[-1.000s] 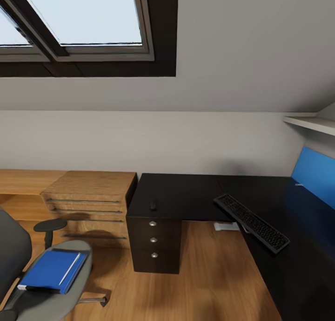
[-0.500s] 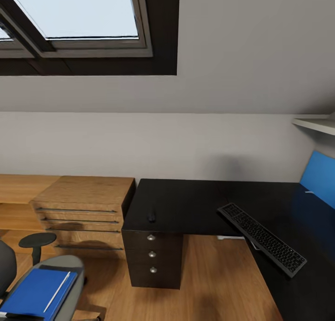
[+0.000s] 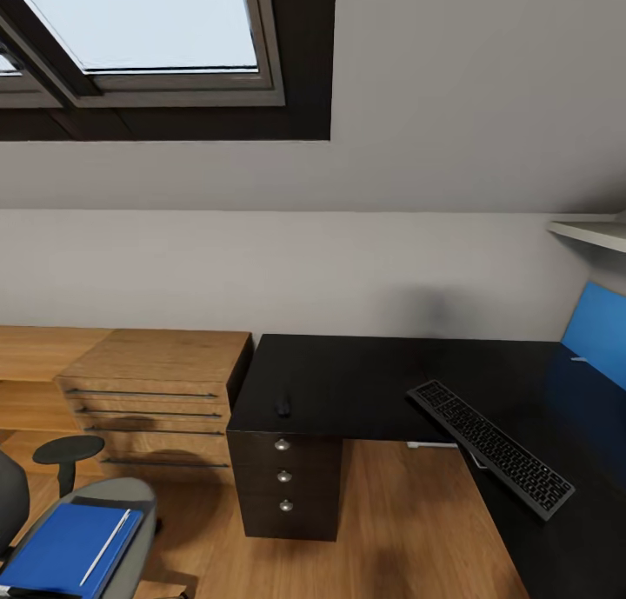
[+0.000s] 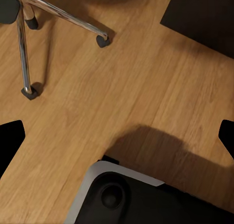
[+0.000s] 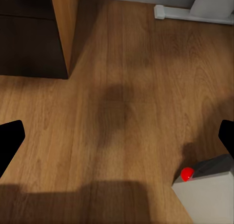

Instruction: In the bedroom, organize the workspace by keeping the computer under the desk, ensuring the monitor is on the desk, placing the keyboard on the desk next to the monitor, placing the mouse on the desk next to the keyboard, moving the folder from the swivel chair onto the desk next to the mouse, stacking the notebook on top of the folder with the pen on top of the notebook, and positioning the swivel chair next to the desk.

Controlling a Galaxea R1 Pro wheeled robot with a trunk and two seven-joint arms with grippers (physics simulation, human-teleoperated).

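Note:
The black desk point(image 3: 348, 373) fills the middle and right of the head view, its drawer unit point(image 3: 284, 475) facing me. The small black mouse point(image 3: 283, 402) lies near the desk's front left corner. The keyboard point(image 3: 489, 447) lies slanted, overhanging the inner edge. At lower left, the swivel chair point(image 3: 130, 495) carries the blue folder point(image 3: 61, 547) with the pen point(image 3: 106, 545) on it. Its chrome base point(image 4: 63, 14) shows in the left wrist view. Both grippers, left point(image 4: 117, 139) and right point(image 5: 117, 139), hang open over bare floor. Computer, monitor and notebook are out of view.
A wooden chest of drawers point(image 3: 148, 399) stands left of the desk. A blue wall panel point(image 3: 596, 325) and a shelf point(image 3: 591, 231) are at far right. A white strip point(image 5: 163, 12) and a pale grey box point(image 5: 214, 2) sit on the floor. My own base point(image 4: 122, 195) shows below.
The head camera shifted a second ago, sliding the chair lower left and the keyboard right. In the last half second nothing has moved.

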